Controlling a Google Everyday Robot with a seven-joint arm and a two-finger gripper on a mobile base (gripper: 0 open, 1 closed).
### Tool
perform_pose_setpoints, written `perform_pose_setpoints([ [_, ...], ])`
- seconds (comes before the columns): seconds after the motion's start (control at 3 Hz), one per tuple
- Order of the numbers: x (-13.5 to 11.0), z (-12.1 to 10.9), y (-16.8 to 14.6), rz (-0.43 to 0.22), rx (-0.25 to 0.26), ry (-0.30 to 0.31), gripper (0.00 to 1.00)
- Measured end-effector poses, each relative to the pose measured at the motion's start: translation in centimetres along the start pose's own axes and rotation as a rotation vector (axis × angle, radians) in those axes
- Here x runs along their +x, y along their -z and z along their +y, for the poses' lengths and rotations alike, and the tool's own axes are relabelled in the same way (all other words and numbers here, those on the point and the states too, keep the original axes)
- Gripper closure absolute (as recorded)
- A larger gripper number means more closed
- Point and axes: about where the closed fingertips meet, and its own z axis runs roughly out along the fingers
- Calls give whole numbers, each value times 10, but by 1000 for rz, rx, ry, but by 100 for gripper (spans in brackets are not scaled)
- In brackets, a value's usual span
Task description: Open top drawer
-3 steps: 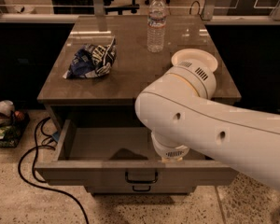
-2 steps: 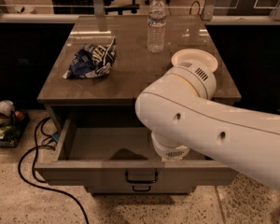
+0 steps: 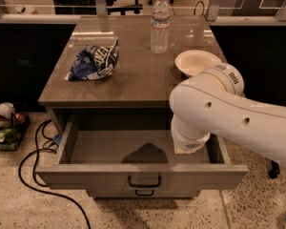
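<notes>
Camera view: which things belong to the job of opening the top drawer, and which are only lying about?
Belong to the job:
top drawer, pulled out; its black handle; robot arm above the drawer; gripper, inside the drawer.

Only lying about:
crumpled snack bag, water bottle and white bowl on the tabletop; black cable on the floor.

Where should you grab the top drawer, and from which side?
Grab the top drawer by its black loop handle, centred on the flat front panel. Come from the front, jaws above and below the horizontal bar; the panel offers no other hold. The drawer is already pulled out. The gripper is in view under the white arm, inside the drawer near its right side.
</notes>
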Motion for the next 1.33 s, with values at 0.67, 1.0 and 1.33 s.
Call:
perform_pose_setpoints([
  [0.67,30,-30,-41,-58,-29,-25,100],
  [1.0,27,-21,-69,-31,-126,2,100],
  [1.33,27,1,-89,-20,-215,11,100],
])
